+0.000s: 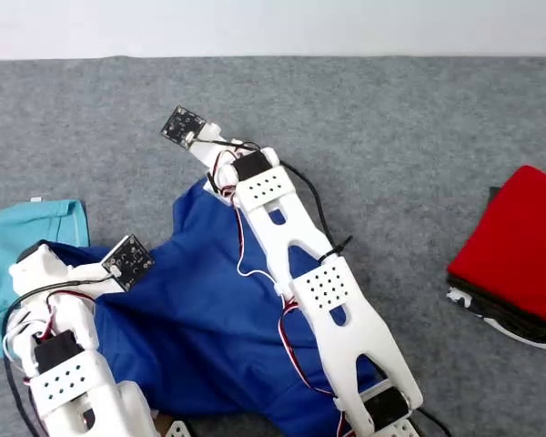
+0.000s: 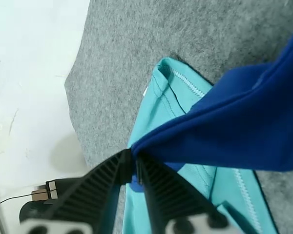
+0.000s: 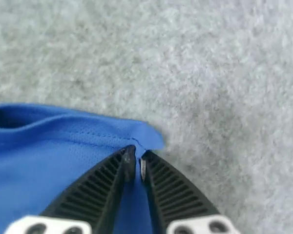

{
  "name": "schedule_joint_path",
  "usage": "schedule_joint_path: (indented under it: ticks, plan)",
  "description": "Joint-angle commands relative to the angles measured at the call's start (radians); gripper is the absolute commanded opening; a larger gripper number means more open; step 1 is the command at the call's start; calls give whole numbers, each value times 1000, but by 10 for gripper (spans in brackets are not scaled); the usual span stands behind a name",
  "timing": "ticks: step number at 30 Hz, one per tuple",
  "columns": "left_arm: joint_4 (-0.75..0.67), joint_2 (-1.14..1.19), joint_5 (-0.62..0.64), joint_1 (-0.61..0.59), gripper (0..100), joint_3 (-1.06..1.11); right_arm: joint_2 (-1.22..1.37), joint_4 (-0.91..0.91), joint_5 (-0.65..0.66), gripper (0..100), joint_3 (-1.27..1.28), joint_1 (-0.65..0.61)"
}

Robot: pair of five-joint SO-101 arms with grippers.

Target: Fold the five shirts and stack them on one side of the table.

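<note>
A blue shirt (image 1: 200,309) lies spread across the middle of the grey mat. Part of it covers a teal shirt (image 1: 27,232) at the left. My left gripper (image 2: 133,163) is shut on a fold of the blue shirt (image 2: 254,122), lifted above the teal shirt (image 2: 171,112). In the high view that left gripper (image 1: 34,259) sits at the blue shirt's left end. My right gripper (image 3: 136,158) is shut on the hemmed edge of the blue shirt (image 3: 49,146), low over the mat. Seen from above, the right gripper (image 1: 214,182) is at the shirt's far edge.
A folded red shirt (image 1: 519,241) tops a stack at the right edge, with a black layer (image 1: 491,300) and a white one (image 1: 505,326) under it. Bare grey mat (image 1: 391,137) stretches between that stack and the blue shirt. The mat's far border meets a white surface.
</note>
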Motion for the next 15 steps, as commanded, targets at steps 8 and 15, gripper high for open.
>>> schedule_joint_path:
  ticks: [8, 15]
  plan:
    - [-51, -20, 270, -2, 5, -111, -165, 217, 25, 10, -331, 90]
    - [-52, -15, 496, 95, 5, -240, -386, 236, 25, 10, -324, 239]
